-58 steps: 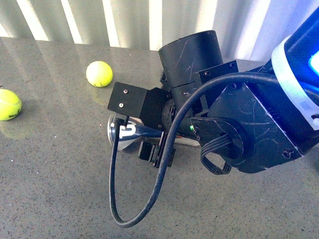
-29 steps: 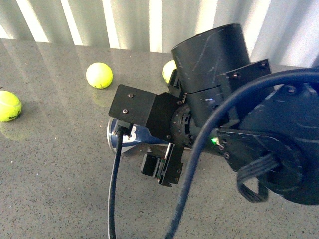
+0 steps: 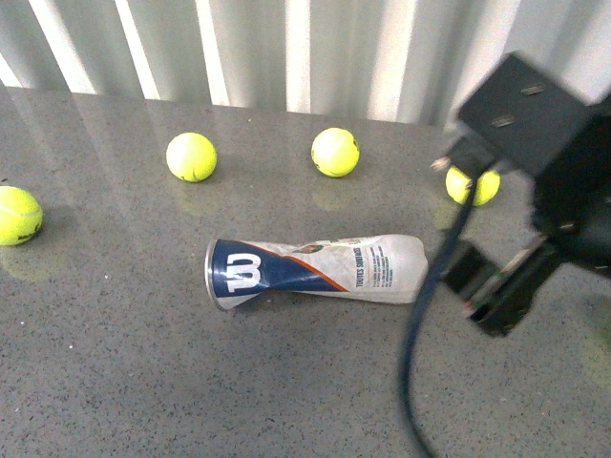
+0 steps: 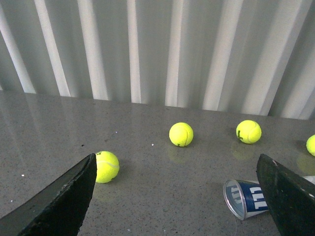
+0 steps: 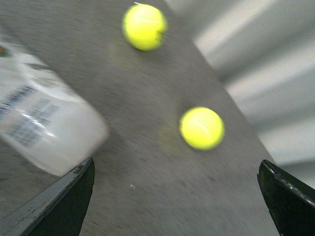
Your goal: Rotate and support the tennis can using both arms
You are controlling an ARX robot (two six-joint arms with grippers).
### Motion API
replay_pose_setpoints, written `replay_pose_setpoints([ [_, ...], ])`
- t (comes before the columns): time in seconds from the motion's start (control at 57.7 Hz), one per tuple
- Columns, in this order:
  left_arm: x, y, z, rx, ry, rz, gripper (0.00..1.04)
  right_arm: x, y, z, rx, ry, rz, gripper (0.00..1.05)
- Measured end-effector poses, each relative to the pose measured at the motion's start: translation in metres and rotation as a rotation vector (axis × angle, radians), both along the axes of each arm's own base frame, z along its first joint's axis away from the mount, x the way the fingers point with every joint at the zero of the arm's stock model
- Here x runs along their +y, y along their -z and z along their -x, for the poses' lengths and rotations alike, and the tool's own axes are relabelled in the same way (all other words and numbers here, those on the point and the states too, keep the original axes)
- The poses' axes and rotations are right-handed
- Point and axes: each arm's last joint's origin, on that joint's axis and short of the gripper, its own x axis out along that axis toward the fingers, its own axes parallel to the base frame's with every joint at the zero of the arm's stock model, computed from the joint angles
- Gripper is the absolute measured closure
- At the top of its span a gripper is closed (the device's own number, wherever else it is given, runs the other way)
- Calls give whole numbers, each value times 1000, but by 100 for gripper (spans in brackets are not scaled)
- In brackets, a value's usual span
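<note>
Front view is taken up mostly by the grey speckled table (image 3: 115,382), on which the tennis can (image 3: 315,270) is laid on its side, with a pale ribbed wall (image 3: 248,48) seen well beyond the can. The right arm (image 3: 573,191) is seen blurred just off the can's pale closed end, apart from it, with a black cable (image 3: 420,353) hung beneath. The can is dented about its middle, and its metal-rimmed end is turned away from that arm.

The right gripper (image 5: 175,164) is shown spread wide in the right wrist view, with nothing held; only the can's pale end (image 5: 44,128) is seen near one finger, untouched. The left gripper (image 4: 175,157) is likewise spread wide and empty, and the can's rimmed end (image 4: 246,198) is seen near one of its fingers, not between them.

The task is judged to be at its end: the can is gripped by neither arm, as the right arm, which was at the can before, has let go and is drawing away.

Four tennis balls are scattered about the can: three (image 3: 335,152) beyond it and one (image 3: 11,215) well off its rimmed end.

A white W logo (image 3: 243,277) is read on the navy label by the rim, edged by an orange stripe (image 3: 325,277); the small print on the pale part cannot be read
</note>
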Motion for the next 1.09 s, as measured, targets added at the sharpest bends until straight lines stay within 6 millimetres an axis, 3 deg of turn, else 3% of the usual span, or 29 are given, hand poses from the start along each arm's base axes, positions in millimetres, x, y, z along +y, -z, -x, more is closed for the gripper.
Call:
replay_pose_setpoints([
  [0.139,0,0,0,0,0,0,7,-67,-34,30,-154,416,-132,7],
  [0.225,0,0,0,0,0,0,7,-83,-48,51,-291,355,-365,19],
  [0.295,0,0,0,0,0,0,7,-84,-55,71,-289,262,-543,32],
  [0.451,0,0,0,0,0,0,7,-79,-60,107,-294,251,-656,58],
  [0.711,0,0,0,0,0,0,7,-67,-53,123,-309,247,-683,102],
  [1.092,0,0,0,0,0,0,7,-67,-41,138,-328,244,-692,101],
])
